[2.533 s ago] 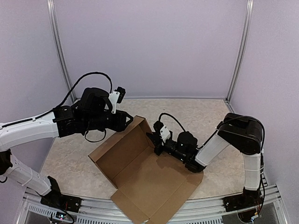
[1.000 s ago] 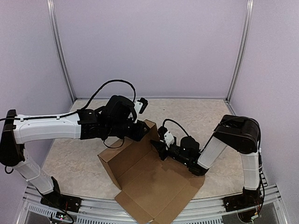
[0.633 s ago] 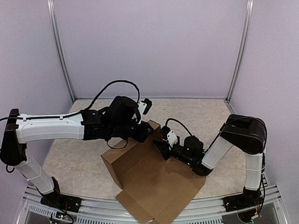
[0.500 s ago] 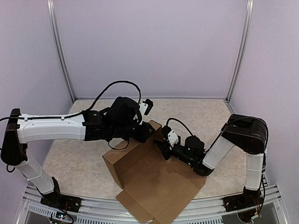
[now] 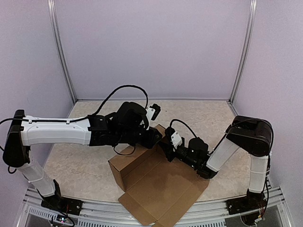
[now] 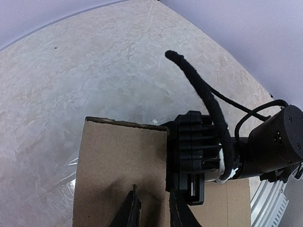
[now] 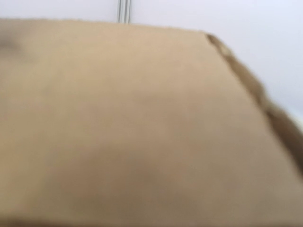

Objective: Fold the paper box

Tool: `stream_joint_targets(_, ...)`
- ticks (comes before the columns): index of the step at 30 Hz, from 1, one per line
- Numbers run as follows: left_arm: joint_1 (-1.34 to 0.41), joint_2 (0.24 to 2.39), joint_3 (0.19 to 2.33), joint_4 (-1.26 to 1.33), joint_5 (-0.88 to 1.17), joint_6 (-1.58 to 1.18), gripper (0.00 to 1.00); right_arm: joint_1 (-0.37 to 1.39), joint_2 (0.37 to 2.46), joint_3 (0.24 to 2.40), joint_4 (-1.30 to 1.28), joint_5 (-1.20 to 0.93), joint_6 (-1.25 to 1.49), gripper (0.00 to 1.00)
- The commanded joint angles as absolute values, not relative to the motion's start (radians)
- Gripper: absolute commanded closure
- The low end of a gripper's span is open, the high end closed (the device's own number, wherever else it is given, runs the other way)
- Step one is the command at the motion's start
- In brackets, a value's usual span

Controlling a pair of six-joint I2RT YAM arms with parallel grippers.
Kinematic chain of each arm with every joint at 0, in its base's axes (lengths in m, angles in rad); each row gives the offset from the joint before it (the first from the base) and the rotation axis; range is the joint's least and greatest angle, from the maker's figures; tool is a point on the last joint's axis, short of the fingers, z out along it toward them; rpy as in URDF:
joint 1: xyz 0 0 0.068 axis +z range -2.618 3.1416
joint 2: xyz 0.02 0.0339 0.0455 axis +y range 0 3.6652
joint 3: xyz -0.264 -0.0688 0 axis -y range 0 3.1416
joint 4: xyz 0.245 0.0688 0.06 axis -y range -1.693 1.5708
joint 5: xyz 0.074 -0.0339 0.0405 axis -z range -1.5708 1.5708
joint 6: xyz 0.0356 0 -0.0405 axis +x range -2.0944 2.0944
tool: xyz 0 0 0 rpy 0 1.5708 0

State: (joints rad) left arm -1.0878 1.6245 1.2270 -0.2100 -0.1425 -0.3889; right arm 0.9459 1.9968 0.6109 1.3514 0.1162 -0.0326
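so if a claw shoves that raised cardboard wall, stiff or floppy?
Probably hinges rather than bends: the paper box shows creases between flat panels. Likely light, since it is a thin sheet. The raised wall may flop back if released.

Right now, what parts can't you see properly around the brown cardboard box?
- Right wrist view: the plain brown cardboard paper box fills it, blurred; that gripper's own tips are hidden.
- Top view: the left gripper and right gripper crowd the box's far corner; grips unclear.
- Left wrist view: fingers cut off by bottom edge.

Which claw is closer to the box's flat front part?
Right. The right claw sits at the back edge of the flat panel; the left claw is farther back, on the standing wall.
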Motion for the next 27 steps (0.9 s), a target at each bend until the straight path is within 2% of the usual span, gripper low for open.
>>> stream_joint_targets(1,-1.093,1.645,1.196,-0.255,-0.139,-0.405,0.79,0.945,1.971,0.602,1.6,0.125,-0.032,0.72)
stream_joint_targets(4,-1.095,1.632,1.193,-0.256,-0.145,-0.404,0.79,0.943,1.978,0.608,1.6,0.13,-0.026,0.77)
stream_joint_targets(8,-1.096,1.627,1.194,-0.256,-0.143,-0.406,0.79,0.944,1.991,0.619,1.6,0.147,-0.024,1.0)
stream_joint_targets(14,-1.099,1.622,1.2,-0.26,-0.15,-0.413,0.77,0.949,1.997,0.625,1.599,0.145,-0.038,1.0)
stream_joint_targets(17,-1.098,1.607,1.206,-0.272,-0.178,-0.413,0.66,0.955,2.004,0.628,1.6,0.154,-0.043,1.0)
stream_joint_targets(18,-1.099,1.597,1.202,-0.268,-0.19,-0.412,0.58,0.958,2.008,0.63,1.6,0.154,-0.048,1.0)
stream_joint_targets(20,-1.098,1.568,1.197,-0.266,-0.219,-0.402,0.48,0.959,2.013,0.633,1.6,0.159,-0.054,1.0)
stream_joint_targets(27,-1.092,1.442,1.199,-0.318,-0.306,-0.356,0.33,0.963,2.016,0.631,1.6,0.19,-0.072,1.0)
